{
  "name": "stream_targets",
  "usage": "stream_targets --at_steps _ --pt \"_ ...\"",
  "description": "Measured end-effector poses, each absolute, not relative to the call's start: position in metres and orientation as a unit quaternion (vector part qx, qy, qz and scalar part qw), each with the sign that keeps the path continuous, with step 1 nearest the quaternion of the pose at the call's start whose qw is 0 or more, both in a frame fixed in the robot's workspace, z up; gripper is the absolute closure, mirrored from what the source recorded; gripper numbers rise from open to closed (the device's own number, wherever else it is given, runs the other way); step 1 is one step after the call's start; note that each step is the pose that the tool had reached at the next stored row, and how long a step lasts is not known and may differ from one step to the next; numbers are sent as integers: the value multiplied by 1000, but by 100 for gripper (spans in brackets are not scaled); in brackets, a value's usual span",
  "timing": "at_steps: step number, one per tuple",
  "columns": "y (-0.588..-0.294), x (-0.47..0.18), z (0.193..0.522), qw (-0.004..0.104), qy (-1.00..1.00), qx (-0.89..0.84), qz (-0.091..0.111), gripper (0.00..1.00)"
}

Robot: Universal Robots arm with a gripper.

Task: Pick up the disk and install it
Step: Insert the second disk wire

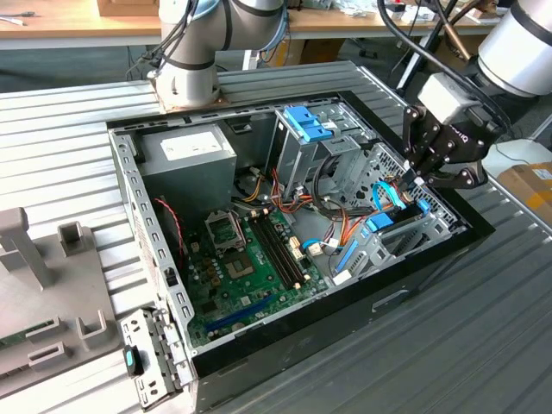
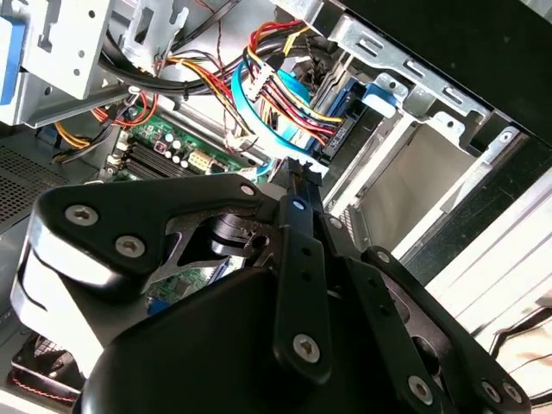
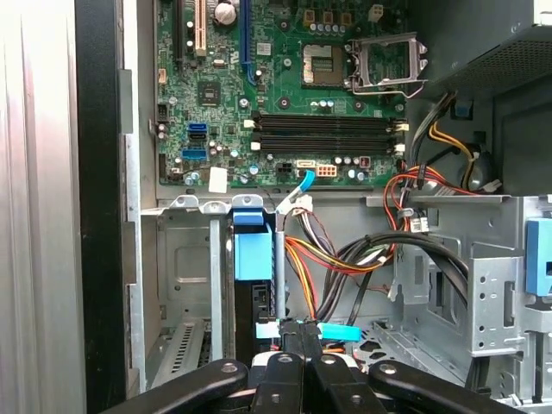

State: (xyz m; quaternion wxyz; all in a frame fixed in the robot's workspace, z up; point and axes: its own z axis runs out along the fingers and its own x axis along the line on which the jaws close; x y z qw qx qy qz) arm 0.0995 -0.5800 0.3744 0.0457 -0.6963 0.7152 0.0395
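Note:
The disk [image 3: 254, 297] stands on edge in the drive bay of the open computer case [image 1: 345, 297], dark with a bright blue rail [image 3: 254, 254] along its side. In the exterior view the disk [image 1: 381, 222] sits low in the bay at the case's right side. My gripper [image 1: 420, 179] hangs just over that bay. In the first wrist view the gripper [image 3: 302, 332] is shut, its tips against a light-blue strip [image 3: 341, 332] at the disk's end. I cannot tell whether they pinch it. The second wrist view has the gripper [image 2: 300, 168] beside a blue cable [image 2: 246, 108].
Bundles of red, yellow and black wires [image 3: 345, 254] run right beside the bay. The motherboard [image 1: 246, 259] covers the case floor. A grey metal box with a white label [image 1: 185, 151] and a light-blue latch plate [image 1: 306, 125] stand at the back. A grey fixture [image 1: 34, 285] sits outside the case.

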Motion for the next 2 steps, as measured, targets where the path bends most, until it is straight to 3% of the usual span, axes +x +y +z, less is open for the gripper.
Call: stream_targets --at_steps 2 --pt "-580 100 374 46 715 -696 40 89"
